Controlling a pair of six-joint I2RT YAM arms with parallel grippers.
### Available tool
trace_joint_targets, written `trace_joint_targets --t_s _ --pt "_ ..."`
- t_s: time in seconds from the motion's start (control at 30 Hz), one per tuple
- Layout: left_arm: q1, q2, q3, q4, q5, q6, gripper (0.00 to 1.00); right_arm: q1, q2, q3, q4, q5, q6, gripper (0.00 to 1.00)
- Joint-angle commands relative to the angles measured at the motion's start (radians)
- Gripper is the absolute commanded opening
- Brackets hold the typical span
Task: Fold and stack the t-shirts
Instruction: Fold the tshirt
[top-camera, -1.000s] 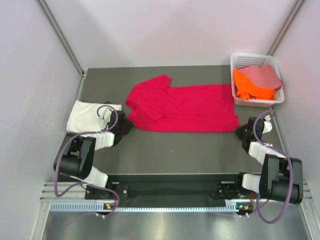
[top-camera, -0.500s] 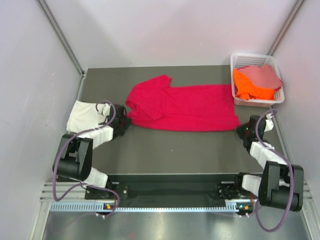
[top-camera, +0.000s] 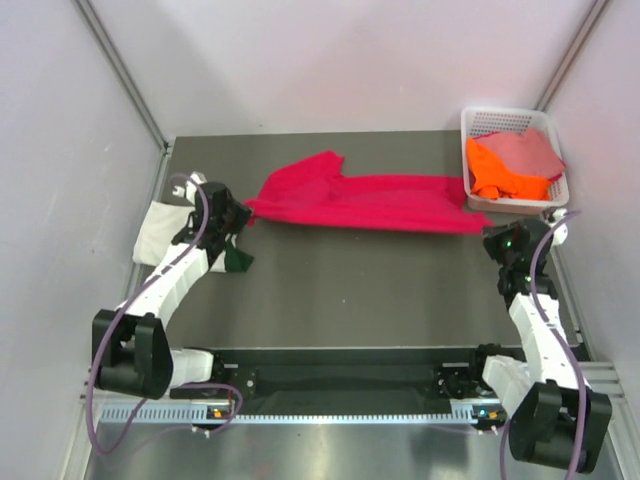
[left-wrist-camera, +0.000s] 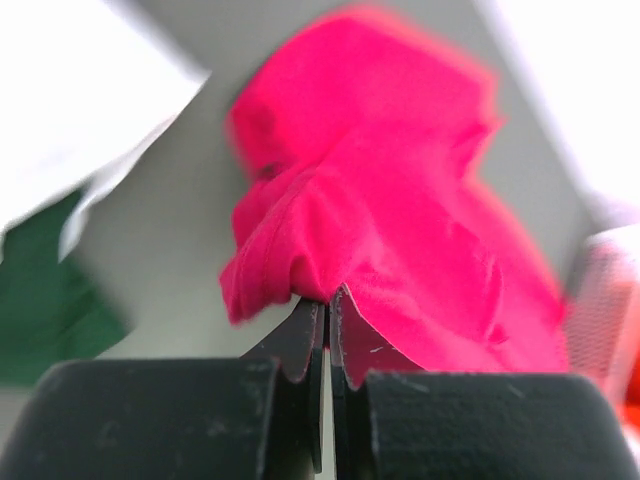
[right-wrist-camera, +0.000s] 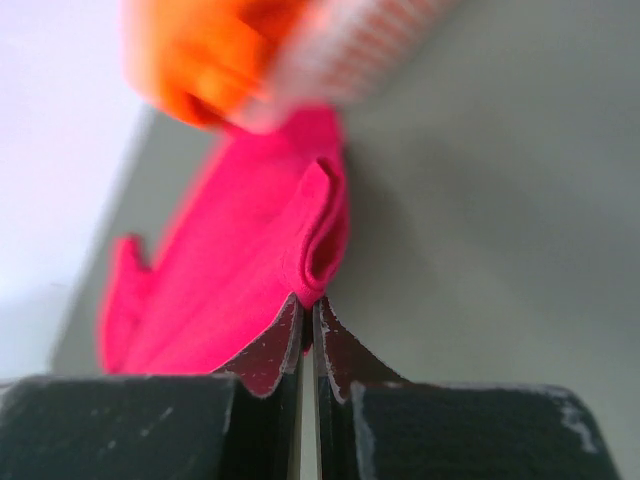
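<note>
1. Crimson t-shirt (top-camera: 360, 200) lies stretched across the far half of the desk (top-camera: 350, 300).
2. Left tool (top-camera: 238, 214) is clamped on its left end.
3. Right tool (top-camera: 484, 232) is clamped on its right corner.
4. Cream t-shirt (top-camera: 158, 228) lies at the left edge.

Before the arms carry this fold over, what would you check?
1. Is the left gripper shut on the red shirt? Ok.
2. Is the right gripper shut on it too? Ok.
3. Is only one layer pinched? Cannot tell.
4. Is the white shirt apart from the red shirt? Ok.
5. Is the red shirt apart from the basket? Cannot tell; they meet in the top view.
</note>
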Motion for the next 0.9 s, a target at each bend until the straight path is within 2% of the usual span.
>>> trace_joint_targets --t_s 0.0,0.1,0.23,0.43,0.87 --pt "0.016 0.011 -0.14 -0.002 0.016 0.023 0.0 -0.025 -0.002 -0.121 -0.033 0.011 0.008 0.0" --pt "0.016 0.008 -0.179 0.009 0.03 0.025 0.0 -0.026 -0.038 -0.145 -0.037 0.017 -0.007 0.0" --pt "0.016 0.006 -0.153 -0.018 0.03 0.045 0.0 -0.026 -0.087 -0.12 -0.086 0.043 -0.029 0.0" --pt "0.016 0.003 -0.142 -0.031 0.018 0.065 0.0 -0.026 -0.082 -0.118 -0.093 0.046 -0.035 0.0" --pt "0.016 0.014 -0.295 -0.011 0.066 0.04 0.0 -0.029 -0.068 -0.214 -0.087 0.042 -0.032 0.0"
